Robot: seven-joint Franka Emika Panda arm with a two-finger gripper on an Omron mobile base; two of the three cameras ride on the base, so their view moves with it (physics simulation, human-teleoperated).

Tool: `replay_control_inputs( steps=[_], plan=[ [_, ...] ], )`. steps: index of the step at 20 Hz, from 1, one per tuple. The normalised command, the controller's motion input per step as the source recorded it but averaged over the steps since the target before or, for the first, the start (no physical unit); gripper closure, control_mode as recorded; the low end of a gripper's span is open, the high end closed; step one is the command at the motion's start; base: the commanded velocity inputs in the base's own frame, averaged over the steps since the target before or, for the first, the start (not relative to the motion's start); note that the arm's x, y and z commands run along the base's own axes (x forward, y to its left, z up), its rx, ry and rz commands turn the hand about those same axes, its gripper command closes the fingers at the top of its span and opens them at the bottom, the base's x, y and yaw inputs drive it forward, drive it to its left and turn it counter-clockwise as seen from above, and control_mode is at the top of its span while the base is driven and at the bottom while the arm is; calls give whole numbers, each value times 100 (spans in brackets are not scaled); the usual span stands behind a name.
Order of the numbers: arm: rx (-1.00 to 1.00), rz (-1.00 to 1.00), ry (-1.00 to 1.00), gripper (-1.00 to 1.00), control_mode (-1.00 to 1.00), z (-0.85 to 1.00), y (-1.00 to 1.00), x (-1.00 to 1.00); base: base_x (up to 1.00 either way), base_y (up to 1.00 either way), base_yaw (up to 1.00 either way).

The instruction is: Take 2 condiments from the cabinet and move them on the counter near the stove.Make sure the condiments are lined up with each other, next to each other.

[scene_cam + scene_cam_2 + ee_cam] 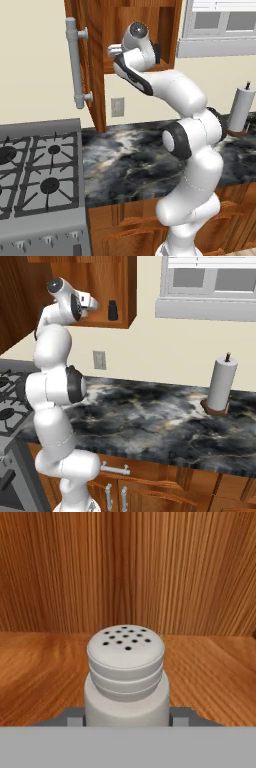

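A light grey shaker (126, 672) with a holed cap sits right in front of the hand camera, on or just over the wooden shelf of the cabinet (45, 667). My gripper (126, 717) is shut on its body, one dark fingertip (75, 716) at each side. From the base views, the hand (116, 50) (89, 303) reaches into the open reddish-brown cabinet (112, 20). The black shaker (113, 310) stands on the same shelf to the hand's right. The stove (40, 170) lies at lower left, with the marbled counter (130, 155) beside it.
The cabinet door (92, 65) hangs open with its grey bar handle (75, 62) over the stove's right edge. A paper-towel holder (220, 383) stands on the counter at the right. A white-framed window with blinds is to the right. A wall outlet (117, 106) is below the cabinet.
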Motion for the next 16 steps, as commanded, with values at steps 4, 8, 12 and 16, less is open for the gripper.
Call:
replay_control_inputs(
  steps=[4,8,12,16],
  plan=[
    [0,0,-3,100,-100,0,0,-100,0,0,0],
    [0,0,-2,100,-100,0,0,-100,0,0,0],
    [0,10,-2,100,-100,0,-5,-100,0,0,0],
    [0,22,0,100,-100,0,-15,-100,0,0,0]
  ],
)
